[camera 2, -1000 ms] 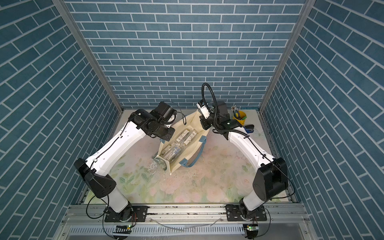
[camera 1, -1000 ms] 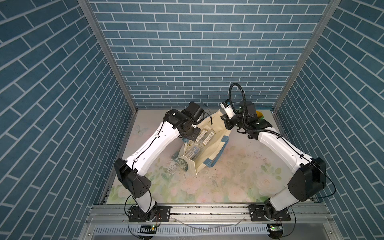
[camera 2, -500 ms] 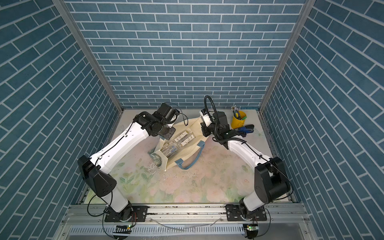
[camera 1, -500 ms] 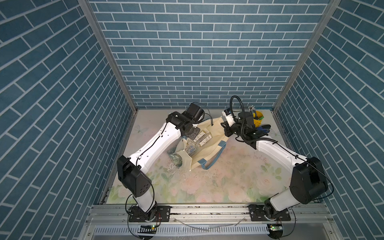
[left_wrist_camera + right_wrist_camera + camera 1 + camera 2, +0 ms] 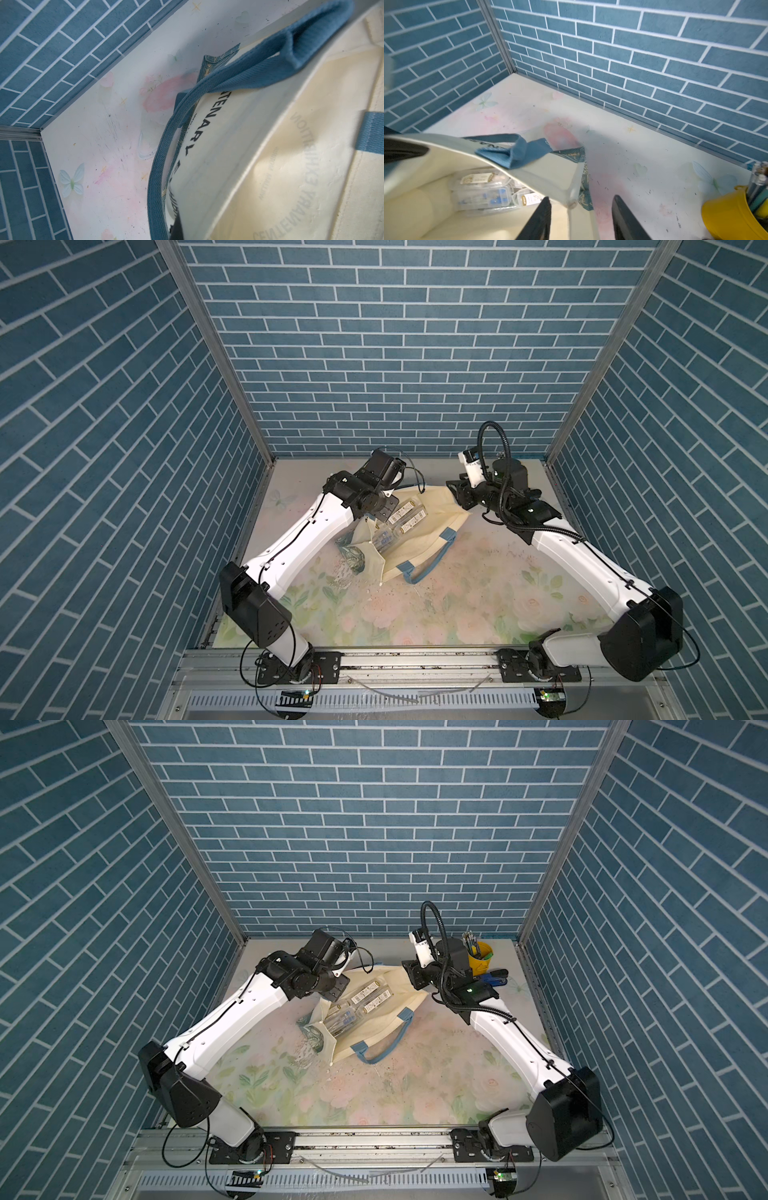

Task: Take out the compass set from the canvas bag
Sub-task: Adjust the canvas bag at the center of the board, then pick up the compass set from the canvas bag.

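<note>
The right gripper (image 5: 581, 197) stands spread, its two dark fingers (image 5: 542, 218) straddling a rim corner of the canvas bag (image 5: 432, 539) without squeezing it. The left gripper (image 5: 385, 511) is pressed together on the opposite stretch of rim, just beside one blue strap (image 5: 207, 89), and that side of the cloth stands raised off the table (image 5: 457, 597). The bag has two straps. The second strap (image 5: 450, 536) lies loose on the table at the near side. Between the grippers the mouth gapes upward, so both top views look straight in. The compass set (image 5: 483, 195) lies inside on the cream lining, in what look like two clear plastic packs with white labels, though motion blur in the right wrist view makes the count unsure. There are two arms, both reaching from the front rail toward the back wall with elbows bent outward. The left arm (image 5: 307, 539) slants over the bag's patterned base band (image 5: 351, 558), and the right arm (image 5: 582, 560) ends at the bag's far right corner. Behind the right wrist stands one yellow cup (image 5: 478, 965) filled with pens, well clear of the bag, with a blue-handled tool (image 5: 494, 979) just beside it, partly hidden by the arm. Blue brick walls close in three sides.
</note>
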You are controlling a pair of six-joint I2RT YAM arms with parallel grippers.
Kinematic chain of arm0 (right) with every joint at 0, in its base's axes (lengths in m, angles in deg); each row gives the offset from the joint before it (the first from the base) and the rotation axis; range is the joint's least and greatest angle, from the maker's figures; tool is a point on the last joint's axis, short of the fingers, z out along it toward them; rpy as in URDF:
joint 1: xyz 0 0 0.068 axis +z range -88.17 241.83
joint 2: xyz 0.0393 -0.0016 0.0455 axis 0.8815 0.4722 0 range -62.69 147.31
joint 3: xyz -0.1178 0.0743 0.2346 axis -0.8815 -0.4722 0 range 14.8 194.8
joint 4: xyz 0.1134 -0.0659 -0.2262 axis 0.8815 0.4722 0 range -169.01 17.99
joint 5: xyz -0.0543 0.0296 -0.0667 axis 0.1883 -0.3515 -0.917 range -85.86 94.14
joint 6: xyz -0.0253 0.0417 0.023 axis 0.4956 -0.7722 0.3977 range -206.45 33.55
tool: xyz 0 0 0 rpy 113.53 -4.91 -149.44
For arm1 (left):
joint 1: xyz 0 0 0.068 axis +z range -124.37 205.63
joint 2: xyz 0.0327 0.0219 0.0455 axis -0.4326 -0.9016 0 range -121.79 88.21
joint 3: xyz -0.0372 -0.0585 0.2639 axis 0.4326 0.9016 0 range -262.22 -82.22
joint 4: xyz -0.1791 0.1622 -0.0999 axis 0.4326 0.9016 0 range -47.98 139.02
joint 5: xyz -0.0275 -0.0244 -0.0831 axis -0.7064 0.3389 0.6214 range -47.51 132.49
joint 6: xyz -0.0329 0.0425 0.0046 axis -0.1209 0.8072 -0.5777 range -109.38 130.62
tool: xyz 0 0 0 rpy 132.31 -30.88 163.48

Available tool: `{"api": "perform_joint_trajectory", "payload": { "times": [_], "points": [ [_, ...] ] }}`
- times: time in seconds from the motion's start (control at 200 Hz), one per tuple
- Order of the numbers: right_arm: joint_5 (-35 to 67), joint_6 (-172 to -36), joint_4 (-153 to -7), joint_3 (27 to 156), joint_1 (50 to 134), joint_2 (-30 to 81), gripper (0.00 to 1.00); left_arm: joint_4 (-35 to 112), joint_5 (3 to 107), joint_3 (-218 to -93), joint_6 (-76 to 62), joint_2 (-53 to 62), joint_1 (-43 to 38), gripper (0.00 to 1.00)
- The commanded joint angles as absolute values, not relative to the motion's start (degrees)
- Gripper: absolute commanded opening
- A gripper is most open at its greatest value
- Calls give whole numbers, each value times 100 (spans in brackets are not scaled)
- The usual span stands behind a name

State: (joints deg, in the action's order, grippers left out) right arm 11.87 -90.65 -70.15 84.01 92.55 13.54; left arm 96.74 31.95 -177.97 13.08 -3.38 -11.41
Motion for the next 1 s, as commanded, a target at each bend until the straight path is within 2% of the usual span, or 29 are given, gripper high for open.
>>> {"api": "perform_joint_trajectory", "payload": {
  "times": [0.0, 0.195, 0.345, 0.695, 0.995],
  "points": [
    [977, -10231, -6386, 8668, 9662, 1027, 46, 9220, 3182, -17830, 1396, -115, -1146, 0],
    [683, -11658, -7064, 7906, 10658, 889, 36, 9163, 3218, -17870, 1406, -73, -1146, 0],
    [683, -11740, -7983, 7386, 11218, 1366, 34, 9150, 3270, -17896, 1413, -73, -1150, 0],
    [589, -12092, -9294, 6358, 11271, 2831, 34, 9056, 3364, -17691, 1335, 230, -1151, 0],
    [416, -12442, -9467, 6507, 11219, 3332, 36, 8751, 4043, -17276, 1057, 568, -1148, 0]
  ]
}}
